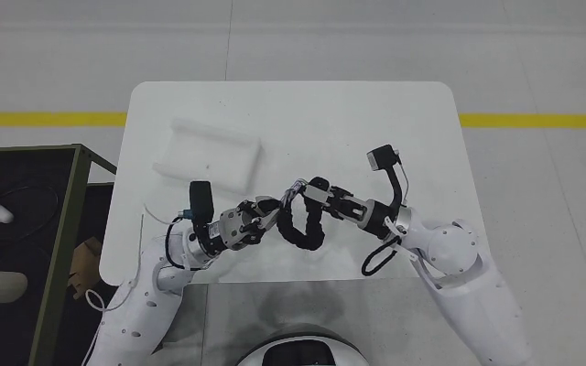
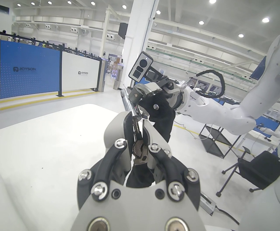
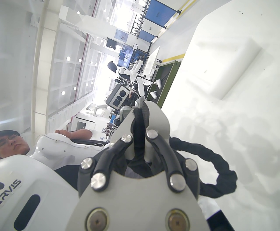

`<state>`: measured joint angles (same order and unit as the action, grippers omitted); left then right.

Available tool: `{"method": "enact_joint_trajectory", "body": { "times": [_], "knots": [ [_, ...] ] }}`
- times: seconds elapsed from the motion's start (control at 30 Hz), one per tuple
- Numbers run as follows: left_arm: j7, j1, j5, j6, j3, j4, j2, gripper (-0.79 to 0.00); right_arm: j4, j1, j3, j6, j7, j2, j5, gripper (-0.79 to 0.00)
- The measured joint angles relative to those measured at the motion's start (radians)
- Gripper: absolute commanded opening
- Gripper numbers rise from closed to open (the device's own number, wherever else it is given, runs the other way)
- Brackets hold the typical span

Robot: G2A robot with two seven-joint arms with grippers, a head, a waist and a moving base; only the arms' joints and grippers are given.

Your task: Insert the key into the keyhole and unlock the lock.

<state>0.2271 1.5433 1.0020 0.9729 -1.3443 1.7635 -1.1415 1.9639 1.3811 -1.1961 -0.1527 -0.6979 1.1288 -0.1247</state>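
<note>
Left wrist view: left pincer [image 2: 137, 120] tight on flat metal key [image 2: 138, 151], right pincer [image 3: 141, 111] tight around black fabric-sleeved lock [image 2: 138, 94].

A big factory-style robot lab — high ceiling with rows of round lamps [image 2: 265, 20], blue partition panels [image 2: 28, 72], yellow floor lines [image 1: 55, 119] — and another white robot [image 3: 123, 72] at a far bench.

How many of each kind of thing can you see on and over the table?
claws: 2, the left claw and the right claw
key: 1
lock: 1
white foam tray: 1
Total: 5
</note>
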Motion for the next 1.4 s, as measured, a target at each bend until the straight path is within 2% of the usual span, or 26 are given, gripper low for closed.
{"method": "enact_joint_trajectory", "body": {
  "times": [0.03,0.07,0.3,0.43,0.5,0.67,0.97,1.07,1.1,1.17,1.27,1.3,1.37,1.4],
  "knots": [
    [0.012,-0.001,-0.006,0.001,0.004,-0.01,-0.001,-0.517,0.0,0.0,0.002,0.001,0.0,0.0,0.0,-0.785],
    [0.019,-0.002,-0.018,0.002,0.008,-0.018,-0.002,0.0,0.0,0.0,0.003,0.001,0.001,0.0,0.0,-0.785],
    [0.015,-0.013,-0.203,0.035,0.024,-0.065,-0.001,0.0,-0.014,-0.003,0.009,-0.006,0.018,0.002,-0.005,-0.785],
    [-0.024,-0.01,-0.49,0.04,0.039,-0.1,0.009,0.0,-0.02,-0.001,0.009,-0.009,0.043,0.003,-0.01,-0.785],
    [-0.025,-0.011,-0.563,0.039,0.038,-0.101,0.009,0.0,-0.019,0.002,0.01,-0.009,0.06,0.004,-0.012,-0.785],
    [-0.023,-0.01,-0.471,0.039,0.038,-0.1,0.009,0.0,-0.018,0.003,0.01,-0.008,0.065,0.005,-0.013,-0.785],
    [-0.023,-0.01,-0.472,0.039,0.038,-0.1,0.009,0.0,-0.019,0.003,0.009,-0.008,0.066,0.005,-0.012,-0.785],
    [-0.031,0.007,-0.502,0.035,0.066,-0.114,0.007,0.0,-0.028,0.018,0.016,-0.024,0.117,0.009,-0.042,-0.785],
    [-0.05,0.014,-0.542,0.029,0.096,-0.119,0.007,0.0,-0.031,0.024,0.017,-0.035,0.141,0.012,-0.06,-0.785],
    [-0.161,0.006,-0.712,-0.017,0.161,-0.112,0.018,0.0,-0.035,0.037,0.022,-0.057,0.187,0.016,-0.093,-0.785],
    [-0.416,-0.015,-1.117,-0.148,0.166,-0.076,0.046,0.0,-0.039,0.047,0.031,-0.07,0.205,0.02,-0.148,-0.785],
    [-0.491,-0.015,-1.249,-0.185,0.153,-0.068,0.054,-0.04,-0.04,0.047,0.034,-0.072,0.202,0.021,-0.159,-0.785],
    [-0.651,-0.008,-1.528,-0.263,0.115,-0.054,0.067,-0.243,-0.042,0.044,0.04,-0.077,0.197,0.023,-0.168,-0.785],
    [-0.71,-0.004,-1.628,-0.292,0.097,-0.055,0.072,-0.268,-0.044,0.041,0.043,-0.079,0.197,0.024,-0.166,-0.785]
  ]
}}
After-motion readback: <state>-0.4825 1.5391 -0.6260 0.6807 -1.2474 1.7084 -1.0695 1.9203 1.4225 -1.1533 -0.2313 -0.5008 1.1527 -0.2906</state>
